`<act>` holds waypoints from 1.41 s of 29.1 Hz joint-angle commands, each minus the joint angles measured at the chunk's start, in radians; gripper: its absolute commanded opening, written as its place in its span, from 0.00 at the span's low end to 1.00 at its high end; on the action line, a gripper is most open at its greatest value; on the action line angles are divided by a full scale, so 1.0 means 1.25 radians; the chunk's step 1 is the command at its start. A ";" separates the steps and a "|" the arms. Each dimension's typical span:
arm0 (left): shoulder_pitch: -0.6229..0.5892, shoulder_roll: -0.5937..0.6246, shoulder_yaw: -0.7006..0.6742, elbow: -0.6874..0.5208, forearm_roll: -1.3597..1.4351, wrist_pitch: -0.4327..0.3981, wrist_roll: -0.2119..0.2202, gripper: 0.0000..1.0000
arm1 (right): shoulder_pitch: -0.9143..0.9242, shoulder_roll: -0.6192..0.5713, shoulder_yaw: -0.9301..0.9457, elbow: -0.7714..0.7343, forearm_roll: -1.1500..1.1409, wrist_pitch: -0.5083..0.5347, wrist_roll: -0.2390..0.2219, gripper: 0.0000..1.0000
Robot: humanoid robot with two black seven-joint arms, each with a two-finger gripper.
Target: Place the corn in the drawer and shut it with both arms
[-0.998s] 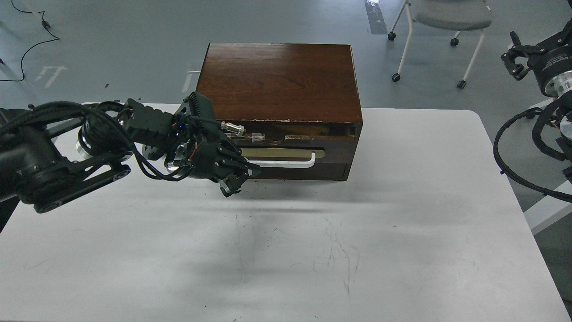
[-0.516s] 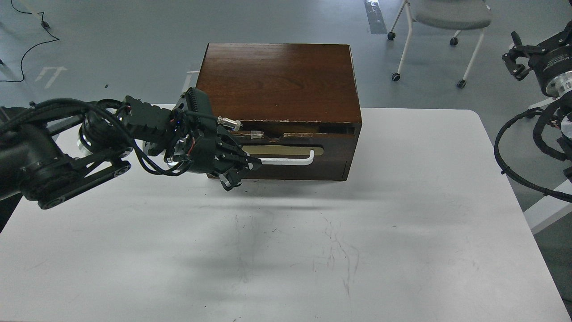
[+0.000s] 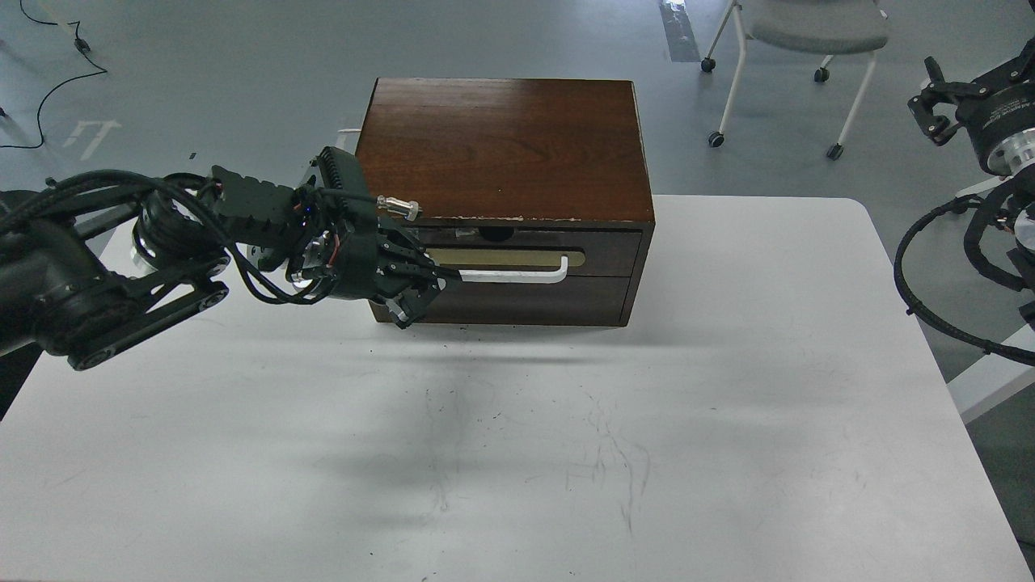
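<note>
Standing on the white table (image 3: 728, 364), the dark brown wooden cabinet (image 3: 501, 145) has its drawer (image 3: 602, 252) pushed in flush with the front face, so the inside is shut away and nothing of its contents shows; the corn cannot be seen anywhere in this view, and which way it points cannot be told. The drawer front is a long, low panel running left to right, with a chipped pale strip along the top edge above it and a small round notch at the middle. A beige plate sits in a rounded slot on the front, and a white bar handle (image 3: 525, 276) runs along its lower edge, bending up at the right end. Below is a plain dark panel.

The left gripper (image 3: 422, 284) is at the left end of that handle, its black fingers spread with one above and one below the bar's end; whether they actually touch it is hard to say from this angle. The left arm stretches low across the table's left side, black with silver rings and looping cables.

The right gripper (image 3: 928, 109) hangs well off the table's right edge, seen small and dark; it is parted.

The tabletop is smooth, with faint dark scuffs near its middle.
</note>
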 commanded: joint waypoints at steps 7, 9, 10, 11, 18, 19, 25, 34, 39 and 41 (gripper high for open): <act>0.008 0.008 -0.142 -0.021 -0.449 0.009 0.000 0.36 | -0.004 -0.017 -0.002 0.007 -0.001 0.052 0.000 1.00; 0.009 0.029 -0.182 -0.015 -0.642 0.009 0.000 0.88 | -0.004 -0.017 -0.002 0.007 -0.001 0.100 0.000 1.00; 0.009 0.040 -0.189 -0.012 -0.708 0.009 0.000 0.89 | -0.004 -0.017 -0.002 0.007 -0.001 0.107 0.000 1.00; 0.009 0.062 -0.195 -0.010 -0.803 0.008 0.000 0.92 | -0.003 -0.018 -0.002 0.007 -0.001 0.112 0.000 1.00; 0.015 0.130 -0.196 0.088 -1.200 0.009 0.000 0.98 | -0.001 -0.020 0.004 -0.004 -0.001 0.101 0.000 1.00; 0.023 0.126 -0.196 0.136 -1.258 0.008 0.000 0.98 | -0.002 -0.020 0.007 -0.003 -0.001 0.104 0.000 1.00; 0.096 0.077 -0.199 0.396 -1.666 -0.035 0.000 0.98 | -0.023 -0.018 0.015 -0.003 0.007 0.110 0.000 1.00; 0.172 -0.025 -0.203 0.729 -2.036 -0.108 0.000 0.98 | -0.069 0.037 0.023 -0.005 0.103 0.115 -0.007 1.00; 0.197 -0.059 -0.232 0.738 -2.054 -0.108 0.002 0.99 | -0.092 0.101 0.025 -0.021 0.155 0.113 -0.007 1.00; 0.198 -0.070 -0.233 0.739 -2.054 -0.108 0.008 0.99 | -0.089 0.112 0.028 -0.033 0.155 0.113 -0.002 1.00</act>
